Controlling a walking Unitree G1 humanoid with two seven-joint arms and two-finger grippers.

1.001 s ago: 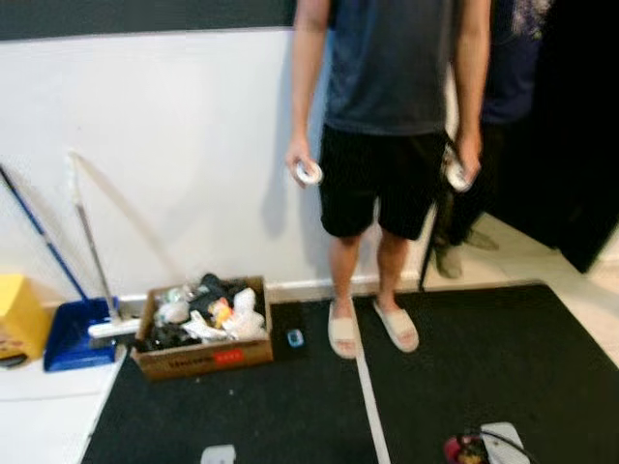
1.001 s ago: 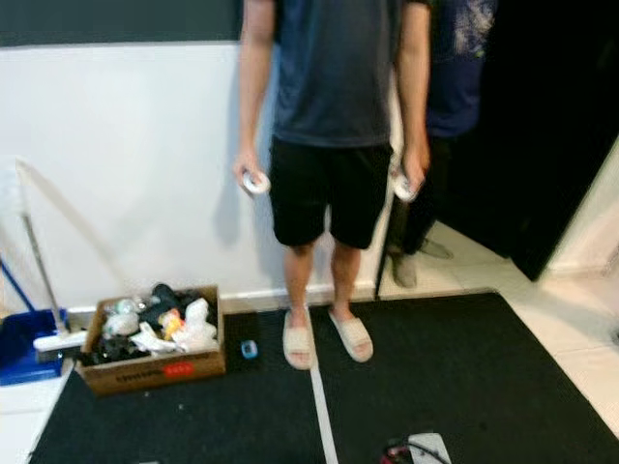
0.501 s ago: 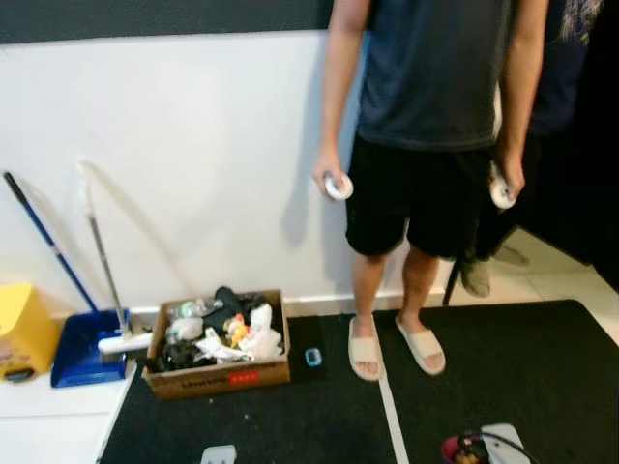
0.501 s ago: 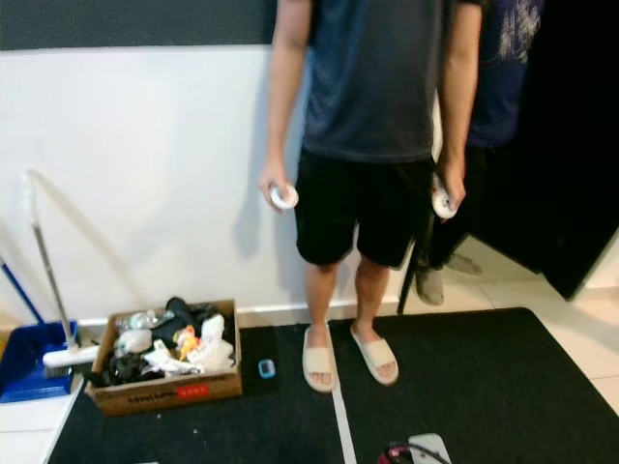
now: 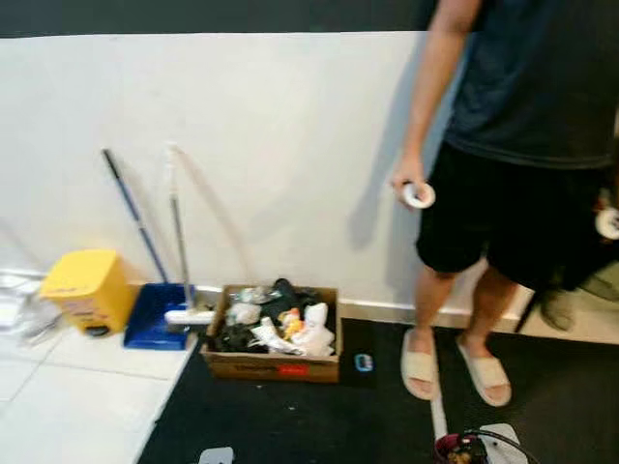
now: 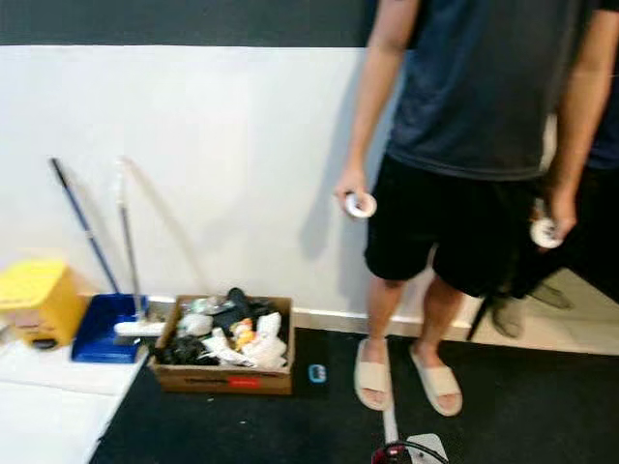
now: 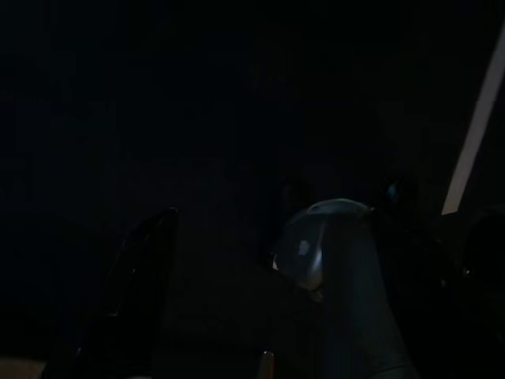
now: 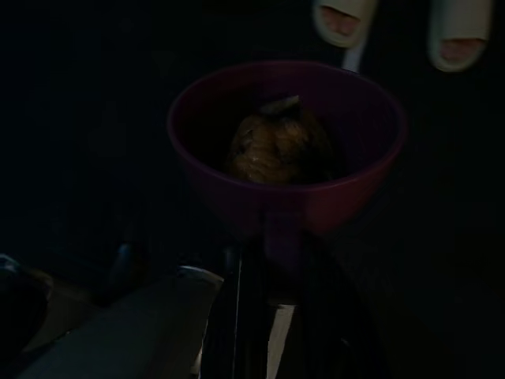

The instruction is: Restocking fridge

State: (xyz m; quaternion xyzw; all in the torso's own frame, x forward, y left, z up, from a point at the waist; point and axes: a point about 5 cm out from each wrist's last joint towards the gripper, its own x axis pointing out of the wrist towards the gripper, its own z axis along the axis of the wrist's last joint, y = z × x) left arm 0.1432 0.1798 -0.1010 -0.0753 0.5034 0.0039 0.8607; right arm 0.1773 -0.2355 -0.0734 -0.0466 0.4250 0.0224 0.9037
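A maroon bowl with a brownish lump of food in it fills the middle of the right wrist view, and my right gripper is shut on its handle. That bowl's edge peeks in at the bottom of the left eye view, low over the black mat. Beyond the bowl, the right wrist view catches the toes of a person's sandals. The left wrist view is very dark; my left arm hangs idle over the mat, with a pale grey shape below it.
A person in dark shorts stands by the white wall, a white controller in each hand. A cardboard box of rubbish, a blue dustpan, broom handles and a yellow bin line the wall. White tile floor lies to the left.
The whole view has swung left: the person now stands at the right edge, and the yellow bin and tile floor have come further into view. The bowl stays in my right gripper.
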